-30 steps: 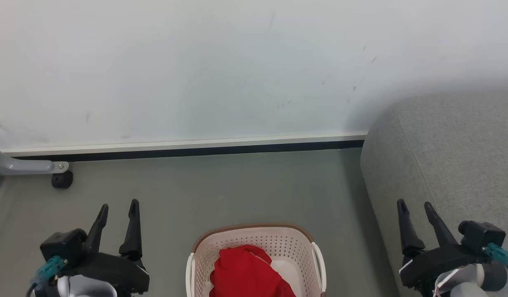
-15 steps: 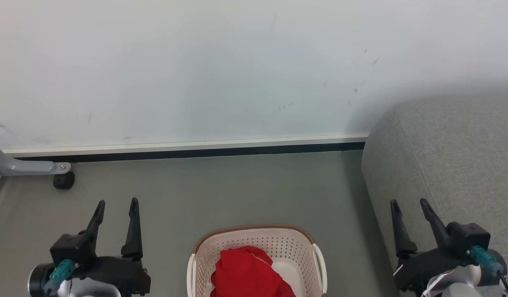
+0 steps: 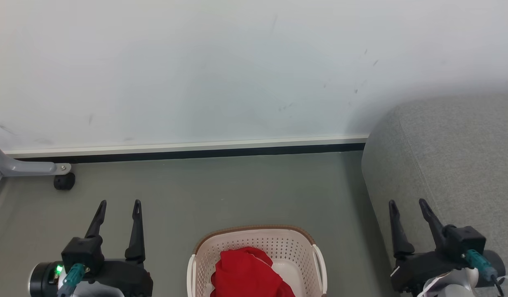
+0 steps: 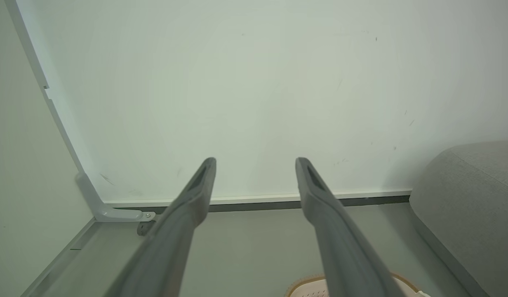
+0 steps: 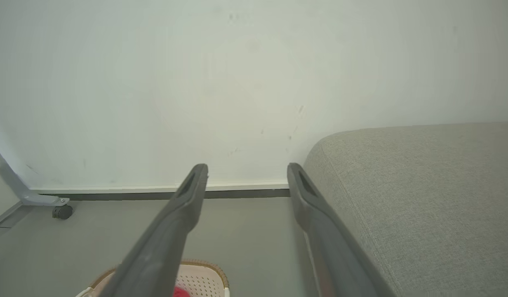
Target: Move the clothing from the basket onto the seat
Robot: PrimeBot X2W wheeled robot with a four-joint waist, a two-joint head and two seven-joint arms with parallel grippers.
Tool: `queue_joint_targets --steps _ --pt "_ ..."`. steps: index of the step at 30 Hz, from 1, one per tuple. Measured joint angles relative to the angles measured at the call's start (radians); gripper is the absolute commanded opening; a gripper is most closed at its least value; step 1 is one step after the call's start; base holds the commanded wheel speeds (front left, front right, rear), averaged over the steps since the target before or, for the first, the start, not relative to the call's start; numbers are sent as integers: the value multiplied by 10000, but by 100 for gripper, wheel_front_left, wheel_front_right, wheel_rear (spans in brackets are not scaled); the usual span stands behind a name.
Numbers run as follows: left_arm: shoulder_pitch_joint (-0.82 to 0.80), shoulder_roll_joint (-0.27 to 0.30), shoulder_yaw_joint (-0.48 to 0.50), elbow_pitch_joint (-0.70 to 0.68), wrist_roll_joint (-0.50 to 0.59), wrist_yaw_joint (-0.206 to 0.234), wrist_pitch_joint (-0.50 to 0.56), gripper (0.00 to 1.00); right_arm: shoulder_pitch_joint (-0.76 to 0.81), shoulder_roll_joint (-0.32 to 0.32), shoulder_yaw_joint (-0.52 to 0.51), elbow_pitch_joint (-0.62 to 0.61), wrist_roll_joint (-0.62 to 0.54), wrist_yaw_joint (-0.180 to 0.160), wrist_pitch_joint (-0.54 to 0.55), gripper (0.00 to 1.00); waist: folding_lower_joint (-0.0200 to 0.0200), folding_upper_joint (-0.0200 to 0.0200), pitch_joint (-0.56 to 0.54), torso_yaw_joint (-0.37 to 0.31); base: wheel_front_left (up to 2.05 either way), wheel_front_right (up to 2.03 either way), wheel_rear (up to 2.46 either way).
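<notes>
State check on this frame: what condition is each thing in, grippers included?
clothing: bunched up inside the basket, not gripped.
basket: upright on the floor, holding the clothing.
seat: no clothing on its visible part.
left gripper: open, holding nothing.
right gripper: open, holding nothing.

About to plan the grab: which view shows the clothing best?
Head view: the clothing lies piled in the basket, from above. Right wrist view catches a red sliver at its bottom edge; left wrist view, the basket's rim.
</notes>
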Motion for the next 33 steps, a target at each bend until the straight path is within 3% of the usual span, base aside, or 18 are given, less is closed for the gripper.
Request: queue_joint_targets --steps 17,33 --pt "5 -58 -46 123 -113 -2 274 100 5 182 -263 98 401 336 0 100 0 0 19 -9 0 0 0" --pt "8 -67 -203 155 -84 -56 372 100 -14 184 -309 176 391 420 0 100 0 0 76 -6 0 0 0"
